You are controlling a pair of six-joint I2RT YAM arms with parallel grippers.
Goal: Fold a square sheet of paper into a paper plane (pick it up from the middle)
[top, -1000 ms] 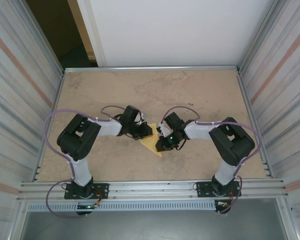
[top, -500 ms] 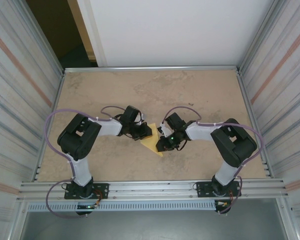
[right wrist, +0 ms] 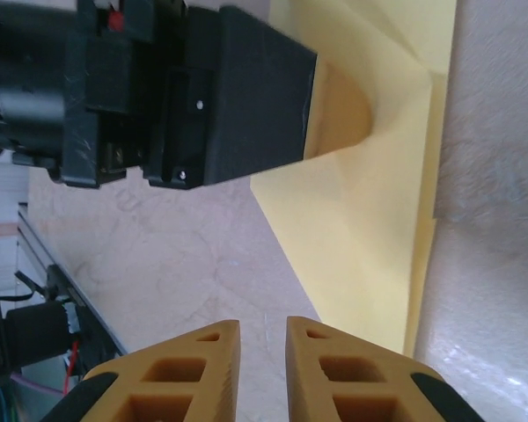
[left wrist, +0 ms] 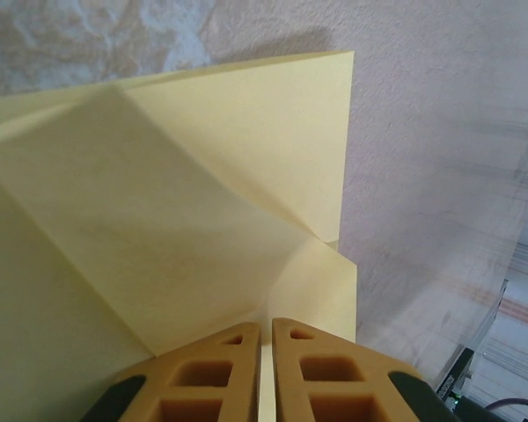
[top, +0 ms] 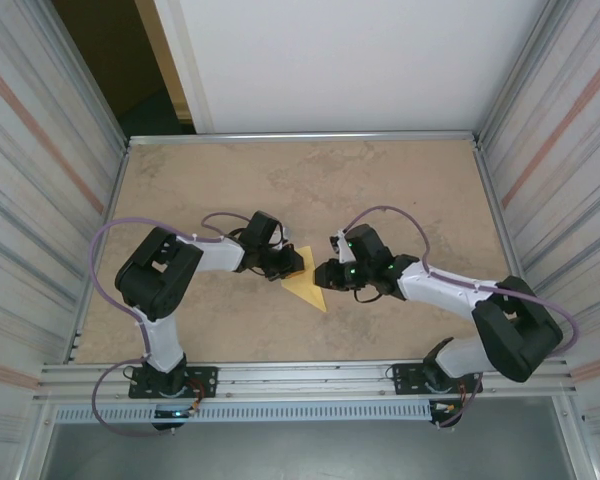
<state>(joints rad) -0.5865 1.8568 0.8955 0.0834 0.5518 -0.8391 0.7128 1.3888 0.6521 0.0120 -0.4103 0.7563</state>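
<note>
Overhead, mottled beige table [top: 400, 180], corrugated metal walls [top: 40, 170], left end effector [top: 286, 266] pressing down on paper plane [top: 308, 290], right end effector [top: 323, 276] empty, nearly closed.

Two black-and-white jointed arms [top: 195, 262], looping purple cables, orange ribbed fingers [left wrist: 207, 382], small green light

Paper plane [left wrist: 185, 211]: thin matt yellow paper w/ sharp creases, faint soft sheen on the folds, lying under the left claw [left wrist: 266, 369]. Left claw fingers [left wrist: 207, 378]: orange-tan plastic, matt, moulded w/ hollow cells; same on right claw [right wrist: 262, 369]. Counter [right wrist: 194, 264] below right claw: pale beige mottled stone-look surface, smooth, low gloss. Arm housing ahead of right claw: black plastic, semi-matt. Side walls [top: 40, 180]: ribbed metal, dull shine.
</note>
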